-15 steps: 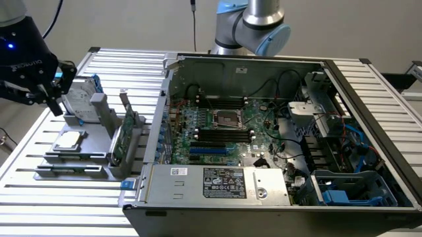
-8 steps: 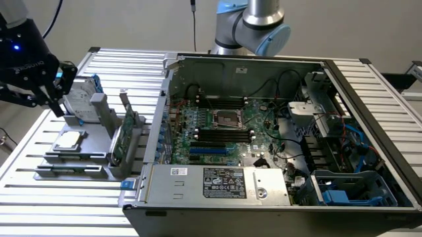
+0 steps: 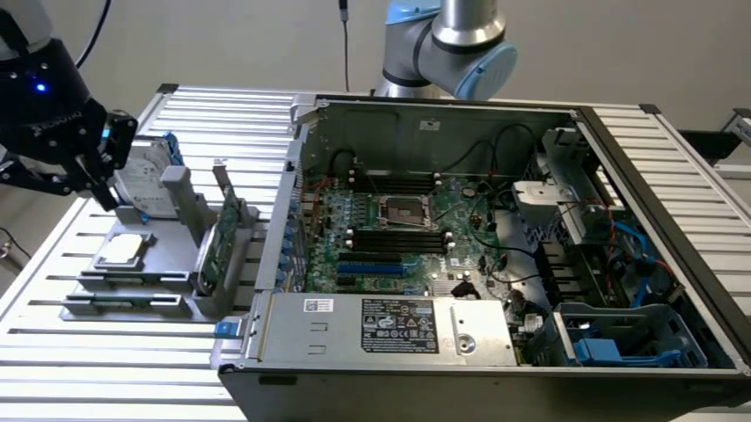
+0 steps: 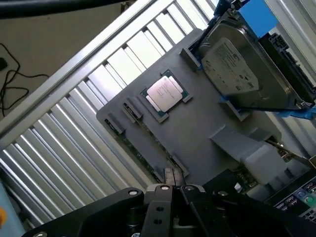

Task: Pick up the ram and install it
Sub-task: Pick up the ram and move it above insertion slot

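A slatted aluminium desk carries an open computer case and, toward the exterior view's left, a grey holder stocked with parts: a hard drive propped on edge, a processor lying flat and an expansion card standing upright. The ram sits on its long edge in the holder's outermost slot, on the side farthest from the drive. The gripper hangs over the ram end of the holder, well above the ram, with its fingers pressed together on nothing. By my reading this is the very start of the pick-up step. Nothing is grasped, and the black memory slots on the board inside the case look unfilled. Taking the stick would call for the fingers to part, line up across its thin faces and settle squarely over its middle, clear of the end clips. The exterior view gives the whole layout: case, board, and the gap between gripper and ram. The wrist view adds the closed fingertips seen from behind, with the ram's green edge running along the holder's rim near them. It also puts the processor's lid and the drive's label in plain sight.
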